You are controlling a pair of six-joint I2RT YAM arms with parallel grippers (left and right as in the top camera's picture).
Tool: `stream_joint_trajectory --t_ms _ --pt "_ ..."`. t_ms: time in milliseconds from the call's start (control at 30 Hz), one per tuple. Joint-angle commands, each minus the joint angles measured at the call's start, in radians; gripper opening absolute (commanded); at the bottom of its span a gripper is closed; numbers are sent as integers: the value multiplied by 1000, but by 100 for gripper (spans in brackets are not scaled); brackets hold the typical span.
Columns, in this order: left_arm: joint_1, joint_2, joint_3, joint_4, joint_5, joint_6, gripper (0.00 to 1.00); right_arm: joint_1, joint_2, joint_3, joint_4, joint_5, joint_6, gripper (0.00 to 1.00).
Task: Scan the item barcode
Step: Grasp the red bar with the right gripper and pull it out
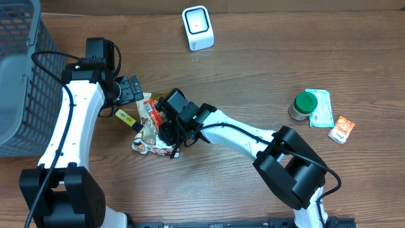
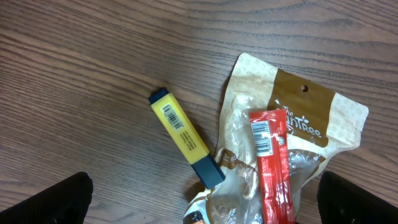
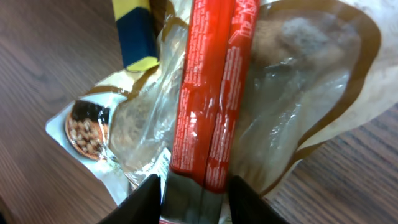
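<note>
Red snack stick point(image 3: 208, 93), long axis running straight away from the right fingers point(image 3: 146, 202), is clamped by them at its near end; left fingers point(image 2: 56, 199) are spread wide.

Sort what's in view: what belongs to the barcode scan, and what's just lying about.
Job: red packet, right gripper around its end, white scanner.
Lying about: yellow highlighter, brown pouch under the packet, green-lidded jar, teal packet, orange packet, grey basket.
</note>
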Motion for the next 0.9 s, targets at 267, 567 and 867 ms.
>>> stream_joint_trajectory --t_ms 267,567,867 --pt "3 -13 11 1 -5 23 100 -13 -29 -4 -27 -9 -9 4" --pt "3 -13 11 1 -5 23 100 -79 -214 -3 -167 -57 -146 4" --pt "3 -13 11 1 -5 23 100 -248 -379 -3 -397 -301 -291 4"
